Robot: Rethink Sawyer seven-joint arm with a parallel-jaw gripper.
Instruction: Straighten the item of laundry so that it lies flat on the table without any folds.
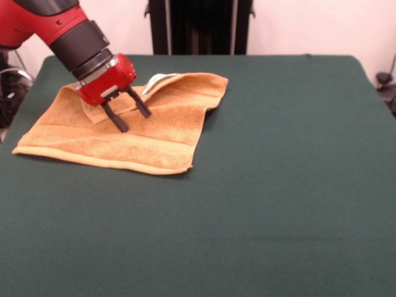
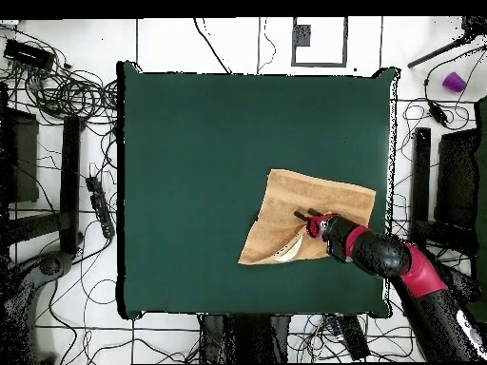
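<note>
A large rectangular desk (image 1: 278, 185) covered in smooth dark green cloth fills most of the front view; its near edge is cut off at the bottom of that view. A red and black arm (image 1: 68, 31) enters from the upper left, its upper part cut off by the frame. On the far left part of the desk in the front view, toward the robot's side, lies a small orange-tan towel (image 1: 142, 145) of nubby terry, roughly square, with flatter woven bands running near its front edge. The far edge is folded over toward the middle, forming a raised flap, and a pale patch shows at the fold near the far corner; what it is cannot be made out. The arm's red wrist hides part of that flap. The end effector (image 1: 133, 120) has two thin dark fingers (image 1: 116, 117) held apart, tips resting on the towel's surface just below the fold. They pinch no cloth.
</note>
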